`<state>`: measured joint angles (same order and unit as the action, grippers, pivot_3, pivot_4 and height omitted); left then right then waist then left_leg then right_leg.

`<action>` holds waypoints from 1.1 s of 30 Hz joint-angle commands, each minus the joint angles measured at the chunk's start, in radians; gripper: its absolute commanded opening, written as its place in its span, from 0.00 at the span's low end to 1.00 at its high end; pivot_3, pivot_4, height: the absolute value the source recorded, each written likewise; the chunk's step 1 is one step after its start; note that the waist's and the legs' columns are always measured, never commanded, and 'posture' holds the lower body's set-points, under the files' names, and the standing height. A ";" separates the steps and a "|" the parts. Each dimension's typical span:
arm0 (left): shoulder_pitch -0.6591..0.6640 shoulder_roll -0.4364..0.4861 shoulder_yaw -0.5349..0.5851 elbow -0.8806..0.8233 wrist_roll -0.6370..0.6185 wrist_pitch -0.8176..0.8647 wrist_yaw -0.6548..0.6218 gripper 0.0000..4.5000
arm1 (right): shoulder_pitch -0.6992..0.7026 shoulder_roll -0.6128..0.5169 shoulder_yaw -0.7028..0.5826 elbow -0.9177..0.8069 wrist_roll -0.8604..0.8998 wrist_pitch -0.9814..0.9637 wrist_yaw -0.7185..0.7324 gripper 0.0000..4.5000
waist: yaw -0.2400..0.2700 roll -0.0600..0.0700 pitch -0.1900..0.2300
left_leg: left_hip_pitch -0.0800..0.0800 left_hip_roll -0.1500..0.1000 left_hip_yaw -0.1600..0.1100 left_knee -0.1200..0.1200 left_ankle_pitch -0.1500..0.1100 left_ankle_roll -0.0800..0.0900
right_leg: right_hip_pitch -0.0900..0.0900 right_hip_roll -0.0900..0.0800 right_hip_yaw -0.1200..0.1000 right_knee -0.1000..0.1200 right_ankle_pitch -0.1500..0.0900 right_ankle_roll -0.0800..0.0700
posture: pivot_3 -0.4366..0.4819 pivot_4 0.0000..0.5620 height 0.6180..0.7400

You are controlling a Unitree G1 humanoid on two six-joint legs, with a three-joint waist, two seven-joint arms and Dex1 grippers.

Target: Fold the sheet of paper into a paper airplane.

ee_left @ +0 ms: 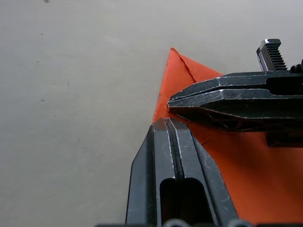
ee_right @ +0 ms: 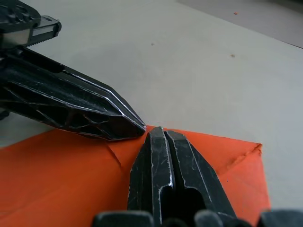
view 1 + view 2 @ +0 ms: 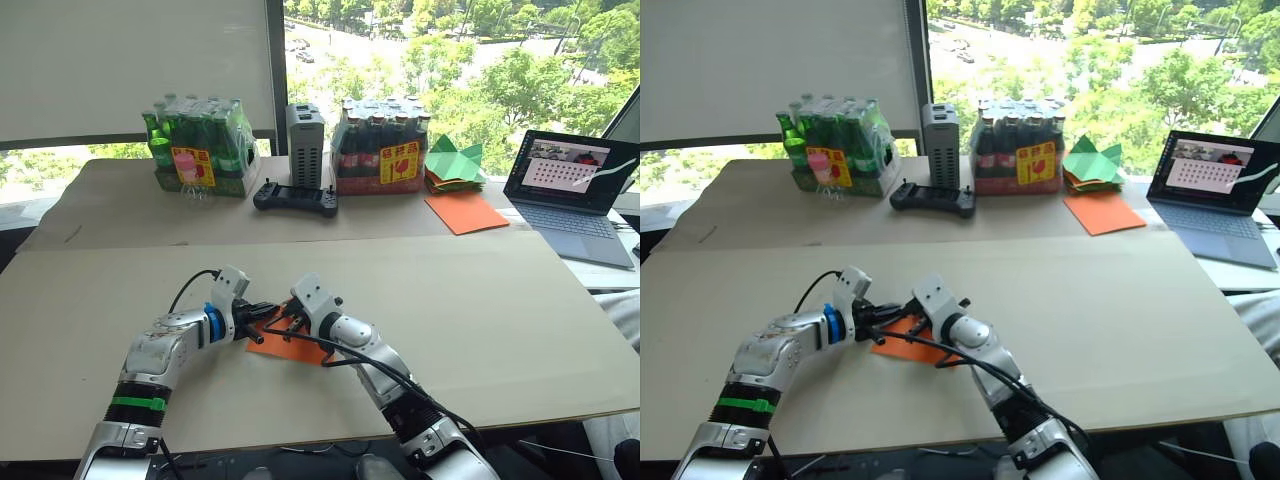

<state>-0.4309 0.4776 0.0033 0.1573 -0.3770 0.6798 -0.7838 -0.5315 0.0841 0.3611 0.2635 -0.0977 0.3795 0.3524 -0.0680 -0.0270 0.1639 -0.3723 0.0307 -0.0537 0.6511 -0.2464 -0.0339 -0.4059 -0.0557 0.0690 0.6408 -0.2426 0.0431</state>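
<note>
1. While both claws press it flat, the sheet of paper [image 3: 290, 345] lies on the table [image 3: 480, 300] between them.
2. Left claw [image 1: 165, 124] and right claw [image 2: 158, 132], fingers closed and empty, meet at one edge, likely to sharpen a crease.

sheets of paper [image 3: 290, 345]: several | bottle packs [image 3: 200, 150]: 2 | laptop [image 3: 575, 190]: 1 | end effectors [image 3: 262, 322]: 2
</note>
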 commanded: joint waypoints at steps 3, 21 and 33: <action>0.024 0.001 -0.017 -0.008 0.016 0.017 0.018 0.01 | -0.018 0.023 0.007 0.003 0.004 -0.002 0.000 0.00 | 0.000 0.000 0.000 | 0.000 0.000 0.000 0.000 0.000 0.000 | 0.000 0.000 0.000 0.000 0.000 0.000 | 0.48 0.27 1.00; 0.027 0.000 -0.012 -0.026 0.007 0.030 0.028 0.01 | -0.043 -0.008 -0.013 0.086 -0.030 0.005 -0.066 0.00 | -0.001 0.000 0.000 | 0.001 0.000 0.000 -0.001 0.000 0.000 | 0.000 0.000 0.000 0.000 0.000 0.000 | 0.48 0.27 1.00; 0.013 -0.003 -0.017 -0.013 0.009 0.032 0.023 0.01 | -0.029 -0.050 -0.045 0.089 -0.057 0.034 -0.114 0.00 | 0.001 0.000 0.000 | 0.001 0.000 0.000 -0.001 0.000 0.000 | 0.000 0.000 0.000 0.000 0.000 0.000 | 0.48 0.27 1.00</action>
<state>-0.4240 0.4734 0.0005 0.1318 -0.3779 0.6978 -0.7608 -0.5753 0.0552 0.3403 0.3220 -0.1360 0.3747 0.2629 -0.0674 -0.0270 0.1639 -0.3717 0.0306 -0.0536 0.6504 -0.2464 -0.0339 -0.4057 -0.0558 0.0691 0.6407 -0.2426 0.0431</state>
